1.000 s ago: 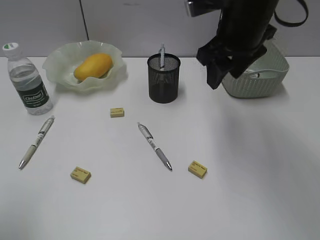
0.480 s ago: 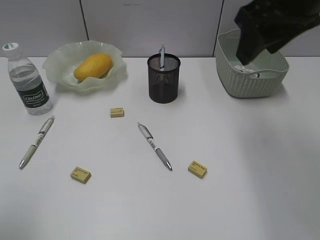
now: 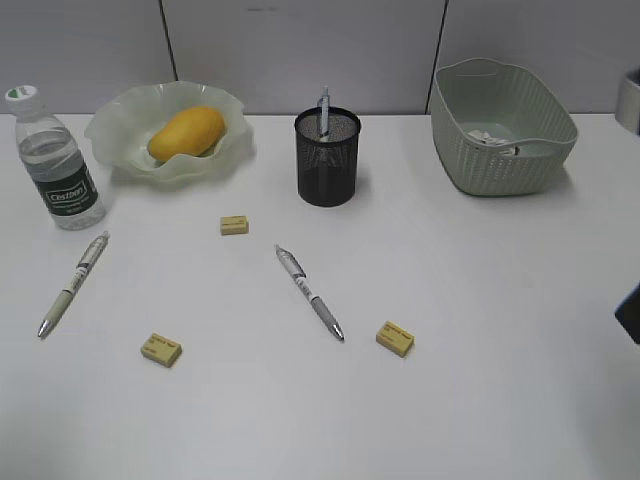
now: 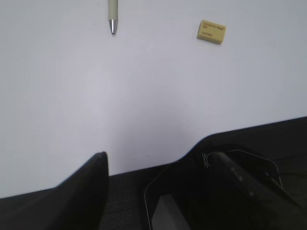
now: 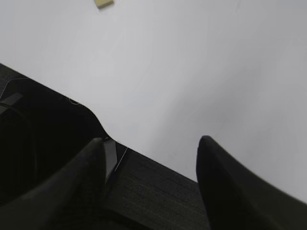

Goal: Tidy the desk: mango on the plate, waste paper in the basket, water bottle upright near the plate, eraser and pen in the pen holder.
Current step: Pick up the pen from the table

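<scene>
The mango (image 3: 186, 132) lies in the plate (image 3: 120, 125) at the back left. The water bottle (image 3: 56, 170) stands upright left of the plate. The pen holder (image 3: 327, 158) holds one pen (image 3: 324, 107). The waste paper (image 3: 490, 137) lies inside the basket (image 3: 500, 165). Two pens (image 3: 72, 283) (image 3: 309, 292) and three erasers (image 3: 234, 225) (image 3: 161, 349) (image 3: 395, 338) lie on the desk (image 3: 480, 300). My left gripper (image 4: 158, 160) is open and empty at the desk's near edge; its view shows a pen tip (image 4: 112, 24) and an eraser (image 4: 211, 31). My right gripper (image 5: 151, 146) is open and empty.
A dark part of the right arm (image 3: 630, 312) shows at the right edge of the exterior view. A grey wall runs behind the desk. The right wrist view shows the desk's near edge and one eraser (image 5: 104, 3) at the top.
The right arm has drawn back from over the basket and pen holder, down and right, almost out of the exterior view. The objects on the desk have not moved.
</scene>
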Available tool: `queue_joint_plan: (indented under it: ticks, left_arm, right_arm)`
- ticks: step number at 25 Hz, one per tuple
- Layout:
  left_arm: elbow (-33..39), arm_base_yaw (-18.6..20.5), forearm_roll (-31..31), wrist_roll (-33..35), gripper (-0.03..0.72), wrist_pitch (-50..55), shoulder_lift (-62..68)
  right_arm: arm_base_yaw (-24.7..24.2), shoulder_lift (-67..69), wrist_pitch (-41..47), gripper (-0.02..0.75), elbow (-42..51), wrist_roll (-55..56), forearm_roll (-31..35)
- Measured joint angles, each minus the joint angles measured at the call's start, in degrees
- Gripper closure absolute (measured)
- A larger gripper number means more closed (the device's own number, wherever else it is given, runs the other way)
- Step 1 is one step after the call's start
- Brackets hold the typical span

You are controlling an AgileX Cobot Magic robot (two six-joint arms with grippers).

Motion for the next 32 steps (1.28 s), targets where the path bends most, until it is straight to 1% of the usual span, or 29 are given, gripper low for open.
queue_joint_plan:
  ticks: [4,9,12,17,21,25,28,32]
  left_arm:
    - [0.00,0.00,0.00,0.00,0.190,0.00,0.00]
    - [0.00,0.00,0.00,0.00,0.190,0.00,0.00]
    - [0.00,0.00,0.00,0.00,0.190,0.00,0.00]
    - [-0.15,0.00,0.00,0.00,0.190,-0.11,0.00]
    - [-2.82,0.00,0.15,0.00,0.190,-2.29,0.82]
    - [-6.80,0.00,3.47,0.00,0.190,-5.35,6.66]
    - [-9.98,0.00,6.00,0.00,0.190,-5.88,15.75]
    - [-14.90,0.00,7.05,0.00,0.190,-6.62,26.22]
  right_arm:
    - [0.00,-8.04,-2.71,0.264,8.76,0.00,0.00]
    - [0.00,-17.88,-4.75,0.264,15.01,0.07,0.00]
    - [0.00,-23.37,-6.03,0.264,15.83,0.16,0.00]
    - [0.00,-28.33,-7.68,0.264,15.88,0.29,0.00]
    - [0.00,-30.23,-7.61,0.265,15.88,0.44,0.00]
    - [0.00,-30.43,-7.26,0.267,16.33,0.51,0.00]
    - [0.00,-30.43,-6.91,0.267,16.33,1.05,0.00]
    - [0.00,-30.43,-6.64,0.267,16.33,1.74,0.00]
